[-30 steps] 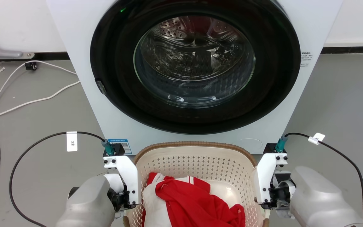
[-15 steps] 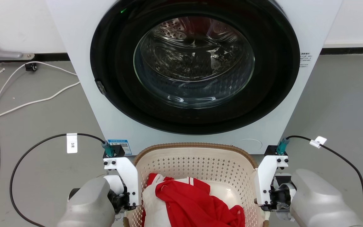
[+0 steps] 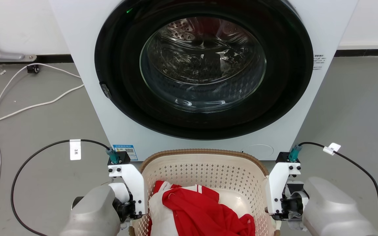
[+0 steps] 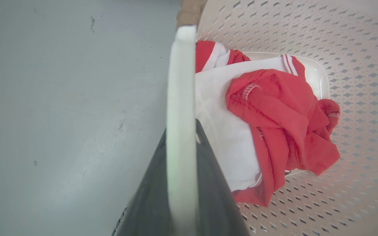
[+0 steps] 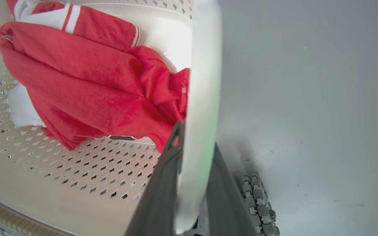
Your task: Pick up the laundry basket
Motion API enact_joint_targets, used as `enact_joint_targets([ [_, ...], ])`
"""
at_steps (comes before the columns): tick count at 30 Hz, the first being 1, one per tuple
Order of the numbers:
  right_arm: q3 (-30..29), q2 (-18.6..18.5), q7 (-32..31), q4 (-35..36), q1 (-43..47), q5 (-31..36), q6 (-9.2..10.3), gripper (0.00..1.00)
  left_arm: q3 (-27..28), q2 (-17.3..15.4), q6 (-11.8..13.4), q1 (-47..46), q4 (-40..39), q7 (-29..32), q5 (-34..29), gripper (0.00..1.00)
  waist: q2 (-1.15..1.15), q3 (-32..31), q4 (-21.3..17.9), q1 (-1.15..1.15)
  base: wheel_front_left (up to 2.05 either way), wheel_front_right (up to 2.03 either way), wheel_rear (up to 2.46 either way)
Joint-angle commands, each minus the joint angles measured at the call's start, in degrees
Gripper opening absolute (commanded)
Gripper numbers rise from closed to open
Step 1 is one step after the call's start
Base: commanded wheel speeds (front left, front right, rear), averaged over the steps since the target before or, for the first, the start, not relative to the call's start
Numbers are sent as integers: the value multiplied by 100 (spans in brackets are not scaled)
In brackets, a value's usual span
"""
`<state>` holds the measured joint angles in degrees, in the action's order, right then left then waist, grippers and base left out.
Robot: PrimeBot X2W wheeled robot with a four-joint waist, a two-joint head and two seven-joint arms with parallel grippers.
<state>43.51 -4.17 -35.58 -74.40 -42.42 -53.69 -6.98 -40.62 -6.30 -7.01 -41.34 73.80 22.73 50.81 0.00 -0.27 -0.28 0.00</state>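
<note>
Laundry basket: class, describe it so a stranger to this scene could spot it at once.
Find the big white washing machine with the round glass door. Directly in front is the basket: cream holed walls, brown rim, red and white clothes inside.

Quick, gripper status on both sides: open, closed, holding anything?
Left gripper: closed, holding the laundry basket by its left handle.
Right gripper: closed, holding the laundry basket by its right handle.

To me the laundry basket (image 3: 205,170) looked matt cream plastic, its rim (image 3: 202,151) a rough woven brown. The clothes (image 3: 202,209) were soft red-and-white cloth; the washer door (image 3: 202,62) glossy glass; the floor (image 3: 44,183) smooth matt grey.
</note>
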Motion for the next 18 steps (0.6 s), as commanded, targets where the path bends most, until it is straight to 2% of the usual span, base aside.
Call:
enact_joint_targets([
  [1,1,236,-5,99,28,-75,-93,0,-18,243,-84,-17,-92,-25,69,0,0,0,0,0,0,0,0],
  [18,-208,239,25,102,-28,124,-93,0,-108,233,-85,-98,-74,-45,197,0,0,-2,-5,0,0,0,0],
])
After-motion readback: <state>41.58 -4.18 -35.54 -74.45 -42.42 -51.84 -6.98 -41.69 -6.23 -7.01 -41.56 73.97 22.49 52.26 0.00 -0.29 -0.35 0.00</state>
